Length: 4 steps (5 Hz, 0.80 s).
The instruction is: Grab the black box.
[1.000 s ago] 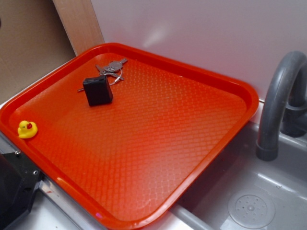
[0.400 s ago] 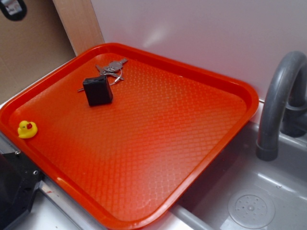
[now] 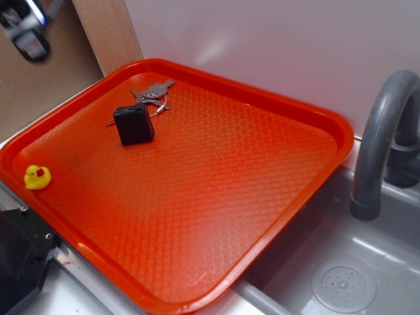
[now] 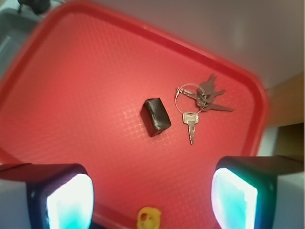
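Observation:
The black box stands upright on the red tray, near its far left corner; it also shows in the wrist view as a small dark block. My gripper hangs high above the tray's left side, blurred, at the top left of the exterior view. In the wrist view the gripper is open and empty, its two fingers wide apart, well above the box.
A bunch of grey keys lies just behind the box, touching or nearly so. A yellow toy duck sits at the tray's left edge. A grey faucet and sink drain are at right. A large black object sits bottom left.
My gripper has come further into the exterior view at the top left, moving down and to the right. The box, keys and duck have not moved.

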{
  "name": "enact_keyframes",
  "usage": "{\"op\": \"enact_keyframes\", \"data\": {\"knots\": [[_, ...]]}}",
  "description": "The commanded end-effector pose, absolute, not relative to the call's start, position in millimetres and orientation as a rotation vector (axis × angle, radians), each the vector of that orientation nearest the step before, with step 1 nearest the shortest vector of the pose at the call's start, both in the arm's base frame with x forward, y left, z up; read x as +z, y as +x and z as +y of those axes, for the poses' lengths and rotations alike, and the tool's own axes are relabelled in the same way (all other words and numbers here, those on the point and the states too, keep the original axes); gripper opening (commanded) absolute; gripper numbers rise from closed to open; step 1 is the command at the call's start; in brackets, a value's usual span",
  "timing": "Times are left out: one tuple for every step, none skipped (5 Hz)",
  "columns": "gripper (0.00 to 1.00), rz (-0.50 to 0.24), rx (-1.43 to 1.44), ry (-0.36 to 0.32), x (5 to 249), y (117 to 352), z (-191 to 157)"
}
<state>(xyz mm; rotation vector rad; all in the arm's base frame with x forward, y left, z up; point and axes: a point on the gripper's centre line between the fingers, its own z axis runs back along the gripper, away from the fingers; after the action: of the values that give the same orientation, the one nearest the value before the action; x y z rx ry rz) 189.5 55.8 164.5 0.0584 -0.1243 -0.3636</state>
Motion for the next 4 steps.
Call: {"op": "enact_keyframes", "data": {"knots": [[1.0, -0.129, -0.448, 0.059, 134.8, 224.5, 43.4], [1.0, -0.074, -0.494, 0.093, 103.1, 236.0, 36.6], [1.0, -0.069, -0.489, 0.142, 74.8, 248.9, 42.1], [1.0, 0.021, -0.509, 0.119, 35.0, 259.0, 38.0]]}}
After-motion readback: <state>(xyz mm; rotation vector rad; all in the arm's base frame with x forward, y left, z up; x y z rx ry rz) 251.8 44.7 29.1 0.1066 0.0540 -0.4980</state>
